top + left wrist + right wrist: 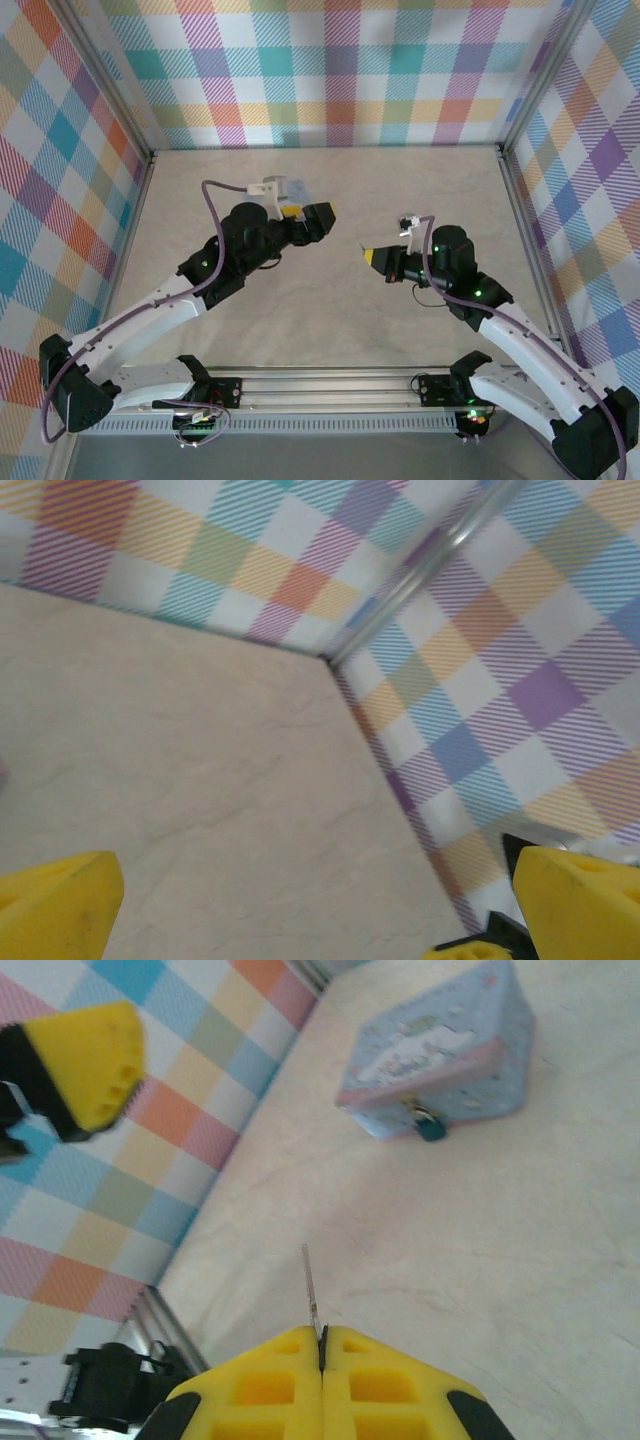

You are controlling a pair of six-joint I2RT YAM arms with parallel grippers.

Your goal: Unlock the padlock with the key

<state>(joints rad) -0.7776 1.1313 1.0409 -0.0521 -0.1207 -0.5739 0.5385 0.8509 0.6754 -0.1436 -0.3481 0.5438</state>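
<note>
Padlock, look: small dark teal-green block-shaped padlock [431, 1128] with a yellowish bit at its top; blurred in the right wrist view, and its keyhole could not be made out.
Padlock, place: hung at the front edge of a pale blue rectangular tin [440, 1040], touching the tin's pink-edged side, just above the pale beige marbled table [330, 300].
Key, look: very thin pale grey metal key [311, 1285], a straight sliver, much smaller than the padlock.
Key, place: stuck out from between the yellow fingertips of the right gripper [322, 1355], tip pointed roughly toward the tin, well apart from the padlock.
Writing: tin lid bore a white cartoon figure and some print, too blurred to read.
Right gripper, fingers: pressed together, pinching the key at its base.
Right arm, pose: in the top view it reached forward and leftward over the table, yellow tip [372, 257] aimed left.
Left gripper, fingers: the left gripper [315, 910] stood wide apart, one yellow finger [60, 905] at each lower corner of its wrist view, nothing held between them.
Left arm, pose: reached forward and rightward, head near the table's middle, near the right gripper but apart from it.
Surround: pastel plaid walls [330, 60] on three sides.
</note>
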